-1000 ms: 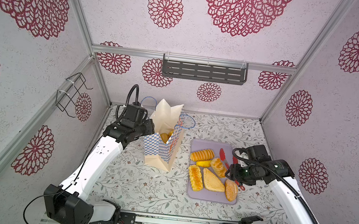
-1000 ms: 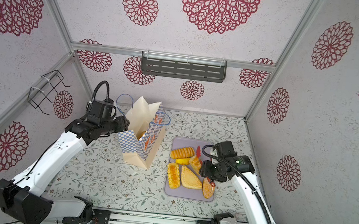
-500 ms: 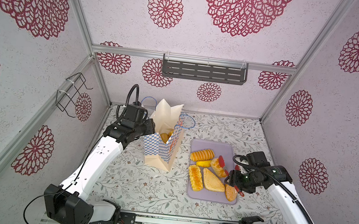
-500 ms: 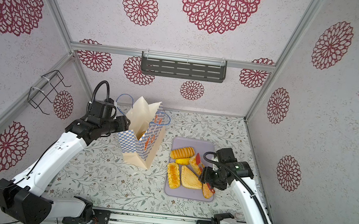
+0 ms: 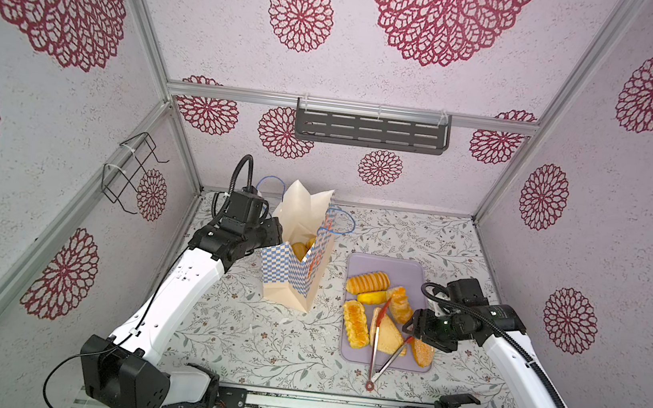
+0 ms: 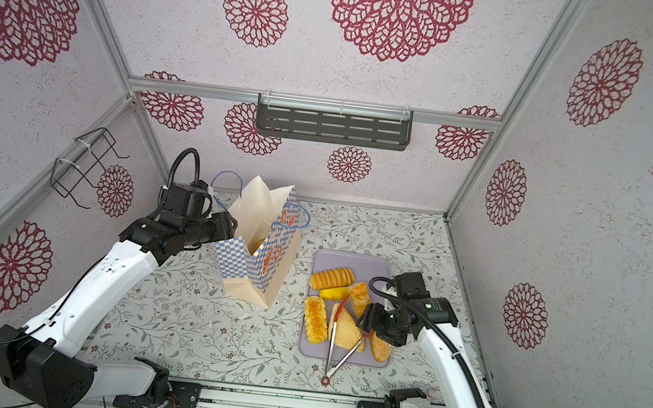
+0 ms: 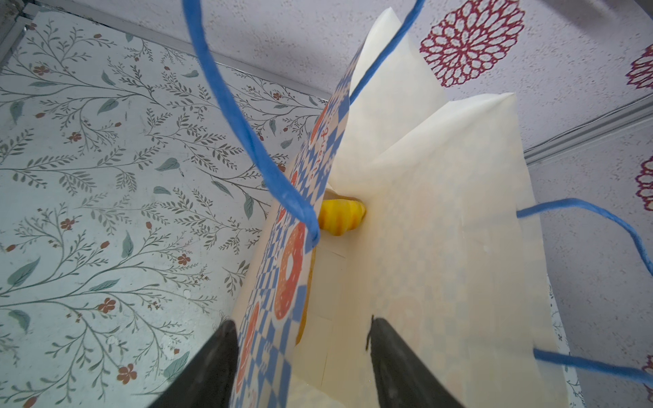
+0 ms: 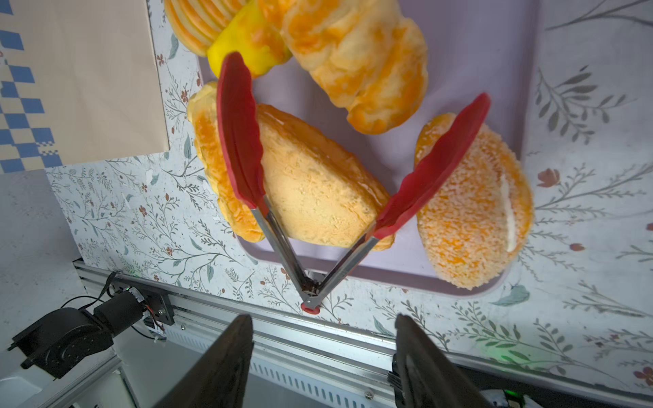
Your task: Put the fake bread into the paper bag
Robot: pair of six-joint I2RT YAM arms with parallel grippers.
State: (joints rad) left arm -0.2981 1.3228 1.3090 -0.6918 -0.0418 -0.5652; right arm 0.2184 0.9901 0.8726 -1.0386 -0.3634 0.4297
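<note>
You seem between picks: right end effector [image 8: 323, 328] wide, empty above tongs [image 8: 236, 134]; left end effector [image 7: 300, 321] wide astride bag [image 7: 441, 229] wall. Grip tongs next.

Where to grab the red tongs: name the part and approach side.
Take the red tongs across both steel arms, between hinge and paddles, from above, fingers of the right gripper straddling the V. They lie spread open, the toast slice between the paddles, so squeezing there should close them.

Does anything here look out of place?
Yes: the tongs lie splayed open across the toast on the tray, their hinge end sticking past its edge onto the table. The open right gripper holds nothing.
</note>
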